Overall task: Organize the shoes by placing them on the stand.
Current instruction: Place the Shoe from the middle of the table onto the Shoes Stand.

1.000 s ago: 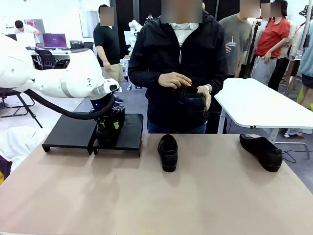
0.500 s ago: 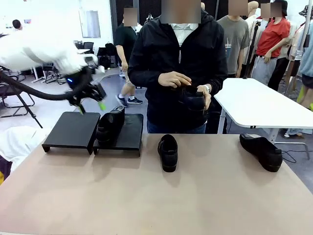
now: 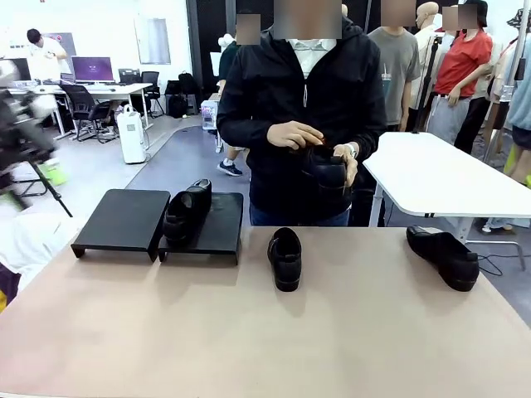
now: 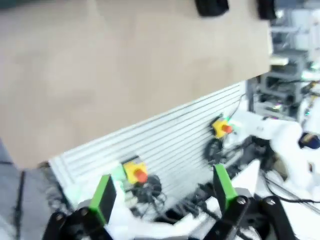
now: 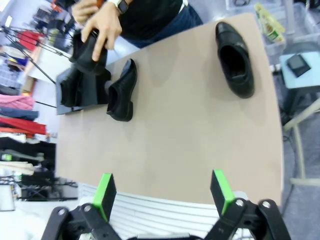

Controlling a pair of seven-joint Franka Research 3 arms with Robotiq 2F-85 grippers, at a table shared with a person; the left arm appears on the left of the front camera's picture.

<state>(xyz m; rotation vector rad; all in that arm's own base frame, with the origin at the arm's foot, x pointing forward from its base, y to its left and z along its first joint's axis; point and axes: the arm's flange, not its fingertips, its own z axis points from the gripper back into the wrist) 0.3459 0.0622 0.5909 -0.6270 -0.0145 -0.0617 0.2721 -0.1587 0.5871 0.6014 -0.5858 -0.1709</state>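
Note:
One black shoe lies on the right platform of the stand, and its left platform is bare. A second shoe sits mid-table with its heel toward me. A third shoe lies near the far right edge. The person holds another shoe in both hands at waist height. My left gripper is a blur at the far left, off the table; the left wrist view shows this gripper open and empty. In the right wrist view my right gripper is open, high above the near table edge, with the shoes far off.
The tan table top is bare in front. A slatted panel with yellow and red stop buttons runs below its near edge. A white table stands behind on the right, with people around it.
My left gripper opened and let go of the shoe on the right platform, then the arm pulled up and away to the far left. The shoe stays on the platform. The person's hands have not moved.

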